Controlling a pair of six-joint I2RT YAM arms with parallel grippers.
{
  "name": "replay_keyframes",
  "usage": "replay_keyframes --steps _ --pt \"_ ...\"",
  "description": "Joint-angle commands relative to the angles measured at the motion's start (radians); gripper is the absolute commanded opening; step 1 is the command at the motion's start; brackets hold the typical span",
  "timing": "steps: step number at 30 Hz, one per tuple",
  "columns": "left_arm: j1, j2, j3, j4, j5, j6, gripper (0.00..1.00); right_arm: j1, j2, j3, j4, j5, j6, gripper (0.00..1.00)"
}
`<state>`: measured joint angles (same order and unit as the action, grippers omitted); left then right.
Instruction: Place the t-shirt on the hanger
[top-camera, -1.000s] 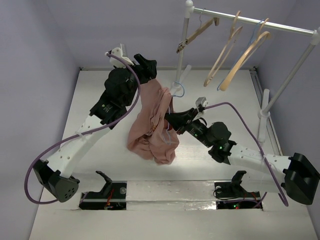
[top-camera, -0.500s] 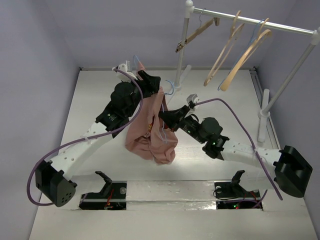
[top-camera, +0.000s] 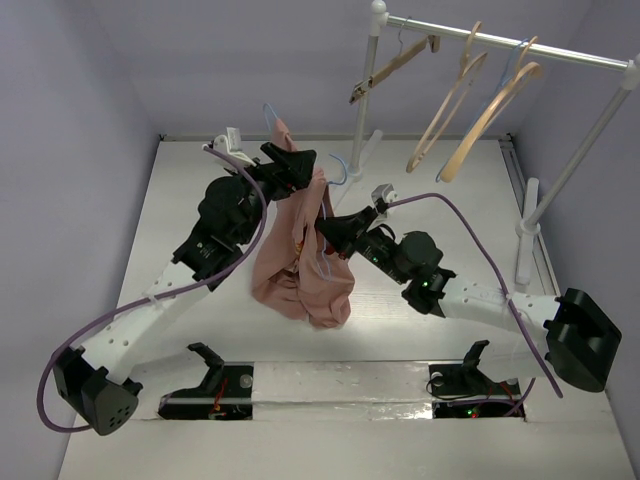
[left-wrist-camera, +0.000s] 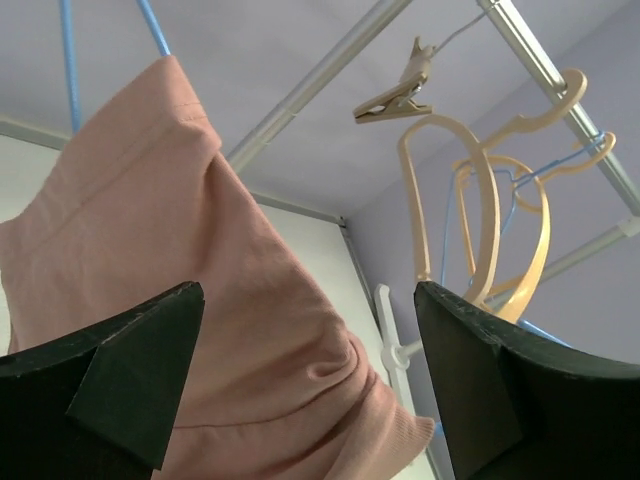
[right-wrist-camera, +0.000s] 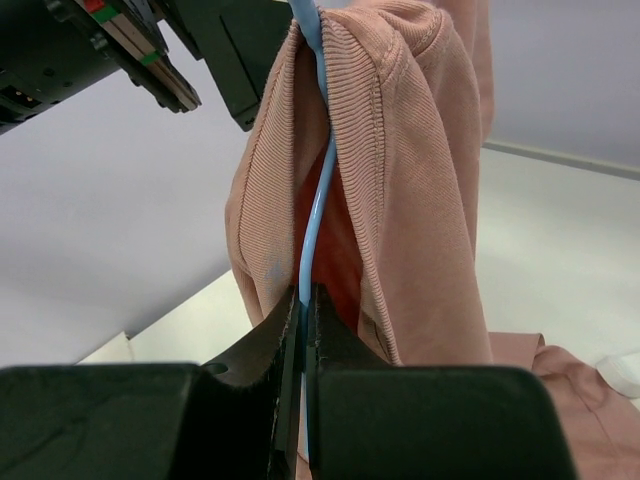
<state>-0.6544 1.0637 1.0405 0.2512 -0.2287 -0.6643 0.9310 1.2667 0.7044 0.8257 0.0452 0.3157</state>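
Note:
The pink t-shirt (top-camera: 300, 265) hangs bunched from the light-blue wire hanger (top-camera: 340, 170), lifted above the table between the two arms. My left gripper (top-camera: 300, 165) is at the shirt's top, open, with cloth (left-wrist-camera: 200, 250) lying between its wide-apart fingers (left-wrist-camera: 120, 370); blue wire (left-wrist-camera: 68, 50) sticks out above the cloth. My right gripper (top-camera: 322, 230) is shut on the hanger's wire (right-wrist-camera: 318, 200) just below the ribbed collar of the shirt (right-wrist-camera: 420, 150). Its jaws (right-wrist-camera: 305, 295) pinch the wire. The shirt's lower part trails down to the table.
A white clothes rack (top-camera: 510, 45) stands at the back right with tan wooden hangers (top-camera: 480, 95) and a clip hanger (top-camera: 390, 70). Its posts (top-camera: 365, 95) rise right behind the lifted shirt. The wooden hangers also show in the left wrist view (left-wrist-camera: 480, 200).
Both arms have moved only a little. The left gripper sits a little lower, and a corner of blue wire now pokes out above the cloth.

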Motion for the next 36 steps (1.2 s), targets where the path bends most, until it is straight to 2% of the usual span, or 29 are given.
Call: replay_keyframes --steps 1,8,11,12,17,19,21,26,29,30,33,36 --pt "-0.005 0.013 0.053 -0.003 -0.015 0.017 0.85 0.006 -0.024 0.015 0.093 0.001 0.000 0.00" --pt "-0.005 0.070 0.064 0.025 0.051 -0.007 0.78 0.006 -0.029 0.032 0.061 -0.008 -0.021 0.00" --pt "-0.005 0.065 0.029 0.060 0.074 -0.029 0.71 0.006 -0.020 0.043 0.041 -0.010 -0.026 0.00" --pt "-0.005 0.064 0.018 0.075 0.081 -0.044 0.63 0.006 -0.018 0.044 0.041 -0.011 -0.024 0.00" --pt "-0.005 0.045 -0.059 0.132 0.112 -0.090 0.54 0.006 0.006 0.058 0.027 -0.015 -0.012 0.00" --pt "-0.005 0.033 -0.077 0.152 0.118 -0.106 0.44 0.006 0.014 0.070 0.013 -0.010 -0.010 0.00" --pt "-0.005 0.025 -0.100 0.163 0.120 -0.115 0.38 0.006 0.025 0.076 0.009 -0.010 -0.004 0.00" --pt "-0.005 -0.001 -0.140 0.181 0.130 -0.141 0.30 0.006 0.045 0.090 0.007 -0.015 0.006 0.00" --pt "-0.005 -0.011 -0.149 0.184 0.138 -0.146 0.17 0.006 0.057 0.092 -0.008 -0.010 0.010 0.00" --pt "-0.005 -0.018 -0.155 0.184 0.137 -0.149 0.10 0.006 0.059 0.089 -0.017 -0.008 0.010 0.00" --pt "-0.005 -0.037 -0.174 0.181 0.129 -0.150 0.00 0.006 0.045 0.066 -0.019 -0.004 0.019 0.00" --pt "-0.005 -0.042 -0.171 0.169 0.140 -0.150 0.00 0.006 0.023 0.055 -0.048 -0.004 0.031 0.00"
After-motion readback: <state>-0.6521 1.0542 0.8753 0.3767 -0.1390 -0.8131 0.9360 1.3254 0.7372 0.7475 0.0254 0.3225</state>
